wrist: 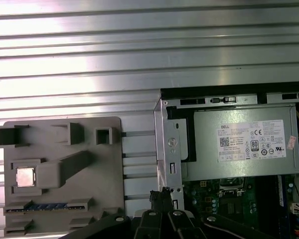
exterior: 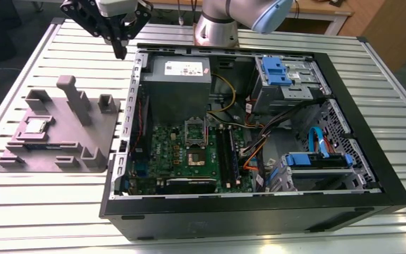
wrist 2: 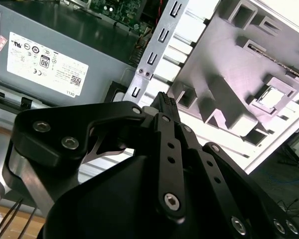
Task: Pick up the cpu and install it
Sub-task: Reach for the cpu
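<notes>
**Gripper.** My gripper hangs above the slatted worktop, fingers drawn together to a single tip and holding nothing. In both wrist views the tip sits just beside the corner wall of the open computer case, on the side where the grey power supply is mounted.

**Fixture.** Beside the case, towards the exterior view's left, a grey moulded fixture lies flat on the worktop, with upright posts and several recesses. A strip of bare worktop separates it from the case.

**Cpu.** The cpu rests in a square recess on the part of the fixture farthest from the case. From the gripper it lies towards the exterior view's left and nearer that view's lower edge, well apart, with the fixture's tall post between. It is a small flat square, so no long axis governs the approach. The top is silver-grey and glares brightly in both wrist views, with a thin pale rim. It sits level and is not touched.

**Case interior.** The socket on the green motherboard appears unoccupied; the task stands at its start, in my judgement.
</notes>
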`<action>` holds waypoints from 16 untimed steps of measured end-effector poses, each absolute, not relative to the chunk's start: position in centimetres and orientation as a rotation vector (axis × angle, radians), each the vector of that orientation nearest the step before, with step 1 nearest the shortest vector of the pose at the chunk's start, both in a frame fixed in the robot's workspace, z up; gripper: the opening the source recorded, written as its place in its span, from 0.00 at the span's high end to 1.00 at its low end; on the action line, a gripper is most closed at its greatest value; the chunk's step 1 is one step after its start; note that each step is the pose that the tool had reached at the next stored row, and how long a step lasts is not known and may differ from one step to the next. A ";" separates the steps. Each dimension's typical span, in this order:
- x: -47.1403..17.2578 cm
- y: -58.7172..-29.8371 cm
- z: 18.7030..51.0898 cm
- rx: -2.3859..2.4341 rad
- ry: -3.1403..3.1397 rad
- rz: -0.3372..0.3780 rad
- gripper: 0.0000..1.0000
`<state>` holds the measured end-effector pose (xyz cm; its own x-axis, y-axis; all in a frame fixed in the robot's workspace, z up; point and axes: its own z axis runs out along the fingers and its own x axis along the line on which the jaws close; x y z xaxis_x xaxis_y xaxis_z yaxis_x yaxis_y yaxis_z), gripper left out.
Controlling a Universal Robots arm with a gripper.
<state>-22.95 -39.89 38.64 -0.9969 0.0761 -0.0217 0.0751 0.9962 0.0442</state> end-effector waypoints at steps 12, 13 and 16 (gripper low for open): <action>-23.4 -39.9 38.6 0.118 3.115 0.067 0.89; -23.4 -39.9 38.6 0.118 3.115 0.068 0.89; -23.5 -39.9 38.6 0.118 3.115 0.068 0.89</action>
<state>-23.46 -39.89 38.57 -0.9969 0.0762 -0.0216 0.0752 0.9962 0.0442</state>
